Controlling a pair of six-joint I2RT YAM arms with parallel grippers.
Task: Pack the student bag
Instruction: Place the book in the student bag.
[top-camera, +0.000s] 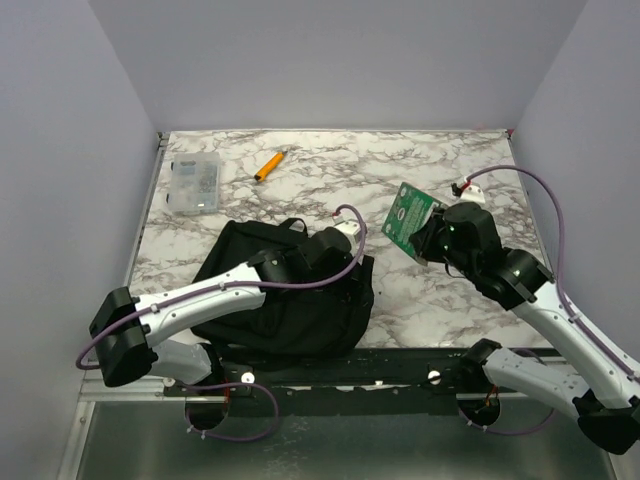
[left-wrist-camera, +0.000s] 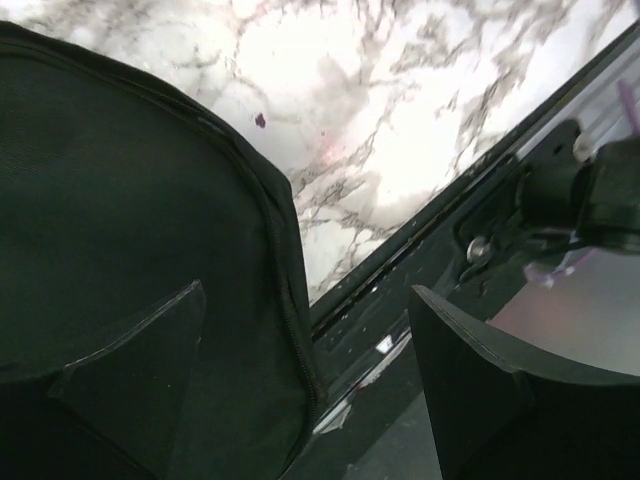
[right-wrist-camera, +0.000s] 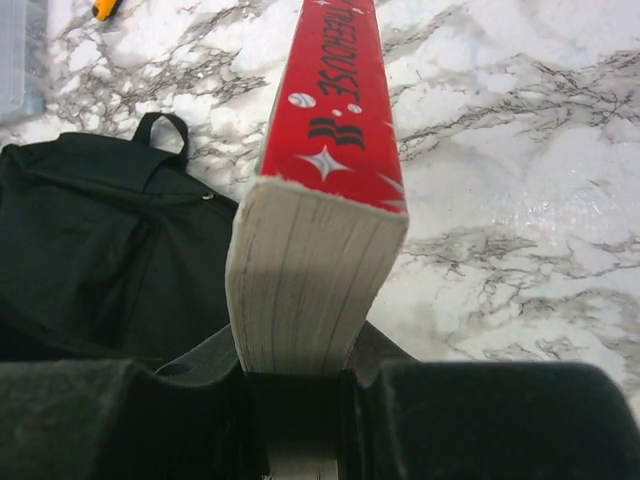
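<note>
Marble table (top-camera: 300, 180), grey walls (top-camera: 330, 60); student bag (top-camera: 290, 300) at near edge, open marble beyond; left gripper (left-wrist-camera: 305, 292) wide over bag's rim; right gripper (right-wrist-camera: 295, 372) clamps book (right-wrist-camera: 320, 200).

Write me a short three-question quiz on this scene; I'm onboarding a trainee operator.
1. True or false: the right gripper is shut on the thick red-spined paperback book.
2. The open left gripper hovers at the edge of: A) the large black soft fabric backpack; B) the book; C) the far wall.
3. Which two small things lie on the far left part of the marble table?
Key: 1 true. 2 A. 3 the clear plastic box and the orange pen.
</note>
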